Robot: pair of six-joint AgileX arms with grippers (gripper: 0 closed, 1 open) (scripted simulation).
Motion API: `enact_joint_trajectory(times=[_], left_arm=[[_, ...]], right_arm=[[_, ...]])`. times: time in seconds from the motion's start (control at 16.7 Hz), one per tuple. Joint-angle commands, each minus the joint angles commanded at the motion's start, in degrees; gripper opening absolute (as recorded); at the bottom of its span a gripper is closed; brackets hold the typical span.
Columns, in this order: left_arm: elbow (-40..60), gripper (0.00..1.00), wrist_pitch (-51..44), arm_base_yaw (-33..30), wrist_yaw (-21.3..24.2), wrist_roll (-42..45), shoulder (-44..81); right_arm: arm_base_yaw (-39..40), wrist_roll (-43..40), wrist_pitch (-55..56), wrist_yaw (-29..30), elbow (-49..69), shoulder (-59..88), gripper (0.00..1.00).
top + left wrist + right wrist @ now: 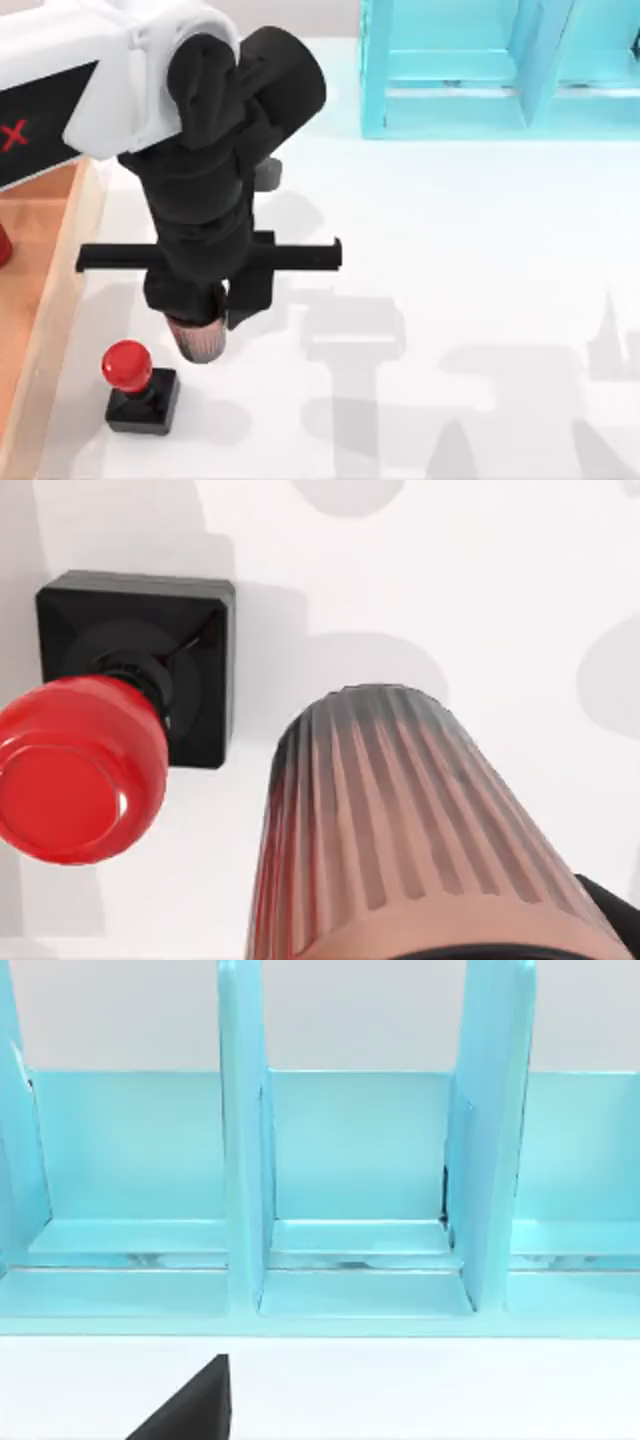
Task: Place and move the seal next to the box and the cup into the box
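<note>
My left gripper point(205, 325) hangs over the white table point(450, 250), left of centre, its fingers pinched on the cup point(200, 340), which sticks out below them, lifted and tilted. The seal point(140, 385) stands upright on the table just beside and slightly nearer than the cup, close to the box point(60, 280) rim at the left edge. So I judge the seal's part done and the cup's carry to be the step in hand.

The next move calls for carrying the cup left over the raised rim without clipping the seal's knob, then lowering it onto the tray floor before I let go. There is a red object point(3, 245) at the far left edge inside the box; I cannot tell what it is, but I would set the cup down apart from it.

The left wrist view shows what the top view hides: the cup point(420, 830) has ribbed sides, and clear table lies between it and the seal point(120, 720). The top view alone gives me the box and the rim's line.

The right wrist view faces the turquoise shelf point(350, 1200), with a dark finger tip point(195, 1405) at its edge; I cannot tell whether that right claw is spread or closed.
</note>
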Motion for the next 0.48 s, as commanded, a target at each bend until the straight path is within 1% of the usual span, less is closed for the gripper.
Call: enact_joint_trajectory(times=[0.18,0.48], left_arm=[[-2.94,0.00,-0.08,11.71,0.37,11.70,-2.84],[-8.41,0.00,-0.47,32.99,0.99,32.89,-7.65]], right_arm=[[0.00,0.00,0.00,0.00,0.00,0.00,1.00],[0.00,0.00,0.00,0.00,0.00,0.00,1.00]])
